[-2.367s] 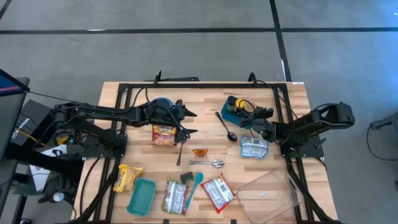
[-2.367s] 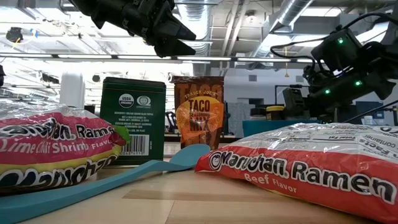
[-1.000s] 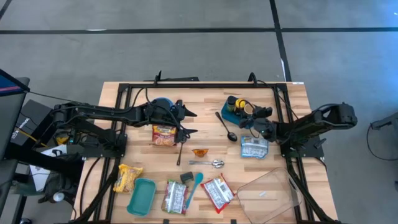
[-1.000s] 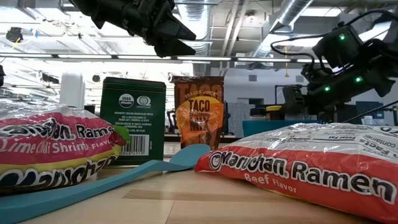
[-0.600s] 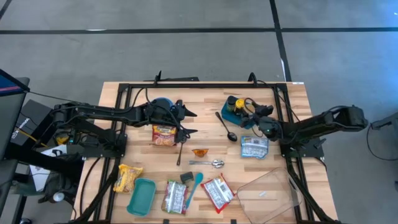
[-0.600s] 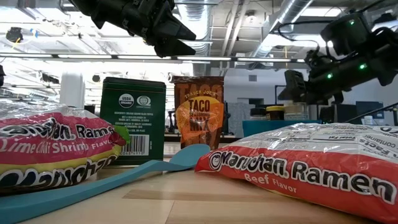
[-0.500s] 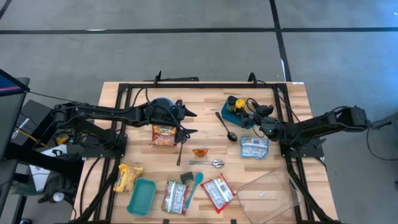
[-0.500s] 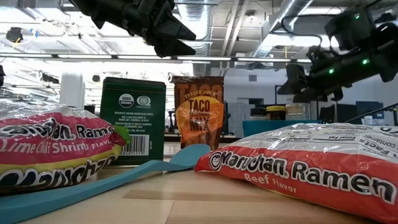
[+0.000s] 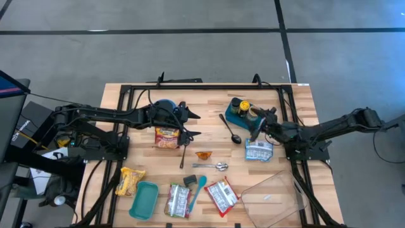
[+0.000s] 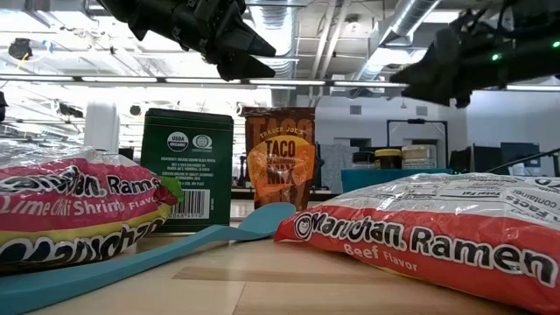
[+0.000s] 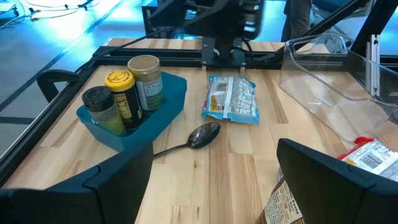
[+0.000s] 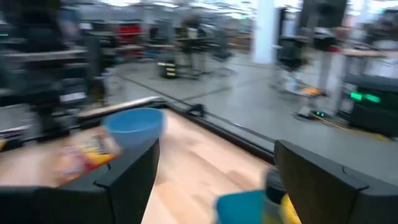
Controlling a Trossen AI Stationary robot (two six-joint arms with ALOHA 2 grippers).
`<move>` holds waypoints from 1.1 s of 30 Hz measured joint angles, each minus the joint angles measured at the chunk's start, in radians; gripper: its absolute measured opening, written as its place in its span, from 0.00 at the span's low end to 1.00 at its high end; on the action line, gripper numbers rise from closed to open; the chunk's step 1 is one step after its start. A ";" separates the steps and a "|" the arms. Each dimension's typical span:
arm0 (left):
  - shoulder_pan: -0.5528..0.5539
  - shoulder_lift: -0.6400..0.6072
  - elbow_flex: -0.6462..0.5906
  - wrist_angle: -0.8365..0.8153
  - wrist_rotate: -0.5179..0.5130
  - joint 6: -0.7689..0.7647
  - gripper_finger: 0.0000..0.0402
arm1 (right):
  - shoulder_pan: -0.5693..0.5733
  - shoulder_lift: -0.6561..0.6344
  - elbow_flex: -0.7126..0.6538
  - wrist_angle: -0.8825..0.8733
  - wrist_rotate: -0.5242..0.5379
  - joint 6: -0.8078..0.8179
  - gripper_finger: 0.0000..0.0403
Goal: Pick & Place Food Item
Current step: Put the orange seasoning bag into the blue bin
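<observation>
Food packets are all lying loose on the table (image 9: 297, 95); neither of your grippers holds anything. Your right gripper (image 9: 255, 126) has its fingers spread wide and empty, hanging in the air right of centre in the overhead picture, just above the pale blue-and-white packet (image 9: 258, 150) and beside the blue bin of jars (image 9: 241, 111). A black spoon (image 9: 230, 128) lies just to its left. Your left gripper (image 9: 193, 124) is also spread and empty, hovering left of centre above the orange snack bag (image 9: 166, 137), near the blue bowl (image 9: 166, 106).

You look to be backing the right gripper away from the blue bin, having just let go of a jar there, and the clear tray (image 9: 273, 196) at lower right holds little or nothing. Which item you mean to take is not clear from here; the pale packet is the nearest to the right gripper. Next, keep that gripper clear of the bin and leave the packet alone.
</observation>
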 joint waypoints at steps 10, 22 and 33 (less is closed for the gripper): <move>0.000 0.000 0.000 0.000 0.000 0.000 0.84 | 0.047 -0.037 0.000 -0.007 -0.092 -0.021 0.65; -0.060 0.000 0.000 -0.135 0.004 -0.191 0.84 | 0.046 -0.037 0.000 -0.012 -0.092 -0.020 0.45; -0.157 0.000 -0.046 -0.142 0.001 -0.149 0.84 | 0.046 -0.037 0.000 -0.012 -0.092 -0.018 0.39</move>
